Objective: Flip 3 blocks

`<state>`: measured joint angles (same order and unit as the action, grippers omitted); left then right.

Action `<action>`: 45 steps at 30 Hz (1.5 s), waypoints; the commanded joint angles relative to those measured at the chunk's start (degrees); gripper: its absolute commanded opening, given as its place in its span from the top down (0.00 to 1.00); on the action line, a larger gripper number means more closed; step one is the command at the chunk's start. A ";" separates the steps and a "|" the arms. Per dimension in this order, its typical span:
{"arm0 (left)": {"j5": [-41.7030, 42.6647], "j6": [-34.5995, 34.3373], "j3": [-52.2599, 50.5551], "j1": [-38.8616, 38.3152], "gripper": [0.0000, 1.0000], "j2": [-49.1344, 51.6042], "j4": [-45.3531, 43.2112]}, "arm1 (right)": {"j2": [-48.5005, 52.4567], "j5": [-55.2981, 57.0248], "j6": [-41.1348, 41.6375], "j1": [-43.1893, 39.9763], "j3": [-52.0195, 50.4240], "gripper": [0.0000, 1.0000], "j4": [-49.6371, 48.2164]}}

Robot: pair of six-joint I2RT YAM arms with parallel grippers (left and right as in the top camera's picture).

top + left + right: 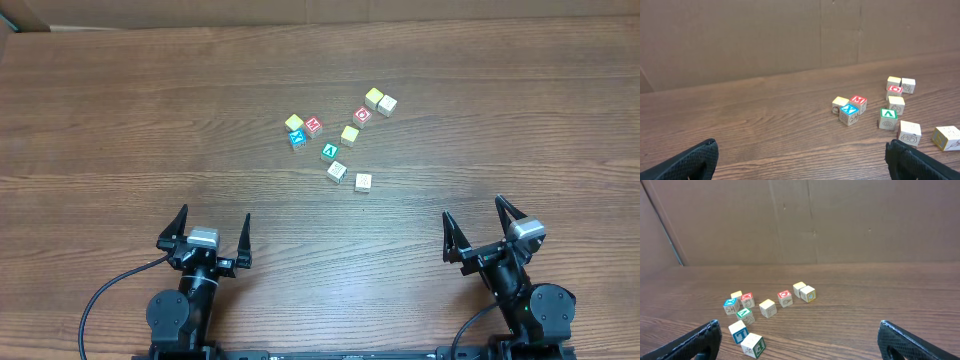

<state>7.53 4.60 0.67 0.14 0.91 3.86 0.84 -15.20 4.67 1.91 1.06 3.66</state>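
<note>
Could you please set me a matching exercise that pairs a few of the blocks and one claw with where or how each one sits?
Column one:
1. green-faced block
2. blue-faced block
3. red O block
4. left claw

Column two:
A. open, holding nothing
B. at the group's left end, by the red M block
C. just beyond a cream block
D. close to the farthest yellow-topped block

Pairs: 1-C, 2-B, 3-D, 4-A.
</note>
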 commanded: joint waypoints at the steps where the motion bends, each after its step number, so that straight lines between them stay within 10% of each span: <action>1: 0.68 -0.79 -0.35 0.22 0.00 -0.66 -0.02 | -0.66 0.15 -0.20 0.26 -0.61 0.00 -0.33; 45: 0.68 -0.79 -0.35 0.22 0.00 -0.66 -0.02 | -0.66 1.90 -0.22 0.26 -0.61 0.00 -0.31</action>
<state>7.53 4.60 0.67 0.14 0.91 3.86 0.84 -14.83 4.67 1.91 1.06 3.66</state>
